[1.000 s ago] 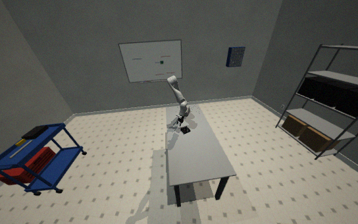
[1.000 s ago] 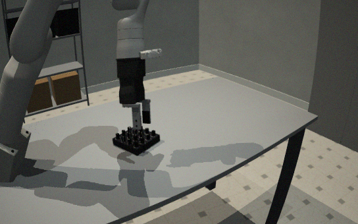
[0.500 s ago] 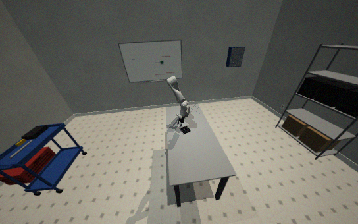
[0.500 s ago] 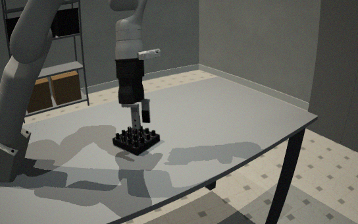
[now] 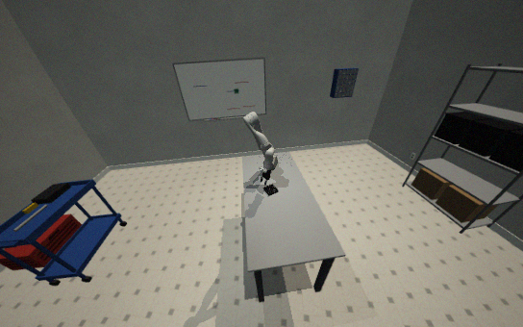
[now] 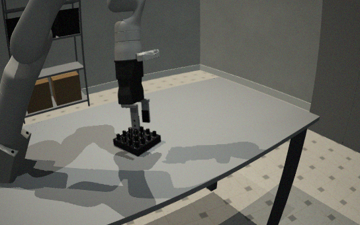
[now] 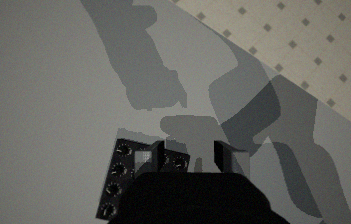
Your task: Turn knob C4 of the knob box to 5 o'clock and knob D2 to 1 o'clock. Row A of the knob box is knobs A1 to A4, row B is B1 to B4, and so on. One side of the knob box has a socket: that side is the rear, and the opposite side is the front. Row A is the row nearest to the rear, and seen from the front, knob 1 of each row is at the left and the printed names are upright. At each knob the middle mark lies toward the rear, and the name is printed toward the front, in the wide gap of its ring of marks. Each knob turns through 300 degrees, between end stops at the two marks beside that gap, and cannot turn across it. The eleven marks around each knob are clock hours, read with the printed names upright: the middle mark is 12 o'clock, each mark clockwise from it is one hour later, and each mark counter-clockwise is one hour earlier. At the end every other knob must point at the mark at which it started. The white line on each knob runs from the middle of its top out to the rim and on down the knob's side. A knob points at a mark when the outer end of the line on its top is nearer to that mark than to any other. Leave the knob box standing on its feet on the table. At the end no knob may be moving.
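Observation:
The black knob box stands on the grey table, small in the top view. My gripper hangs open and empty just above it, fingers pointing down, over the box's far side. One finger reaches close above the knobs; the other is higher, toward the right. In the wrist view the box shows at the lower left with a column of knobs, and most of it is hidden under my black gripper body; my gripper's fingers stand wide apart. The knob labels and pointer lines are too small to read.
The arm's base stands at the table's left end. The table edge runs close on the right in the wrist view, with tiled floor beyond. A shelf rack and a blue cart stand far off.

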You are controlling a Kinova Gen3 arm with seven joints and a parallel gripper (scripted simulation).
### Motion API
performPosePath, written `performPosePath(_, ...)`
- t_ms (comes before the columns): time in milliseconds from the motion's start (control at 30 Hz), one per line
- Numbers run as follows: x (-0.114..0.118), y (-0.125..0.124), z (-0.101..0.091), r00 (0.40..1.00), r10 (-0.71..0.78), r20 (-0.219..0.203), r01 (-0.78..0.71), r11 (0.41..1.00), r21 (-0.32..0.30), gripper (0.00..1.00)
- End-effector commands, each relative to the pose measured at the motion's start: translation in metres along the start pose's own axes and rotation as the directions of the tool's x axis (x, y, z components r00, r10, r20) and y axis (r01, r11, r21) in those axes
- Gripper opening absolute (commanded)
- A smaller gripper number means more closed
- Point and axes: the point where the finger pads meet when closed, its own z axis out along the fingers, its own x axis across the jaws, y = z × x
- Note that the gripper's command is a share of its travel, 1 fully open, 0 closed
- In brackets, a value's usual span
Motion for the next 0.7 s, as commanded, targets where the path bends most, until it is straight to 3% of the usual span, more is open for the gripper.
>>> performPosePath(0,-0.001,0.002,0.0,1.0,-0.004,0.001,0.004,1.0,-0.002,1.0)
performPosePath(667,-0.009,0.013,0.003,0.999,0.032,0.026,-0.032,0.999,-0.008,1.0)
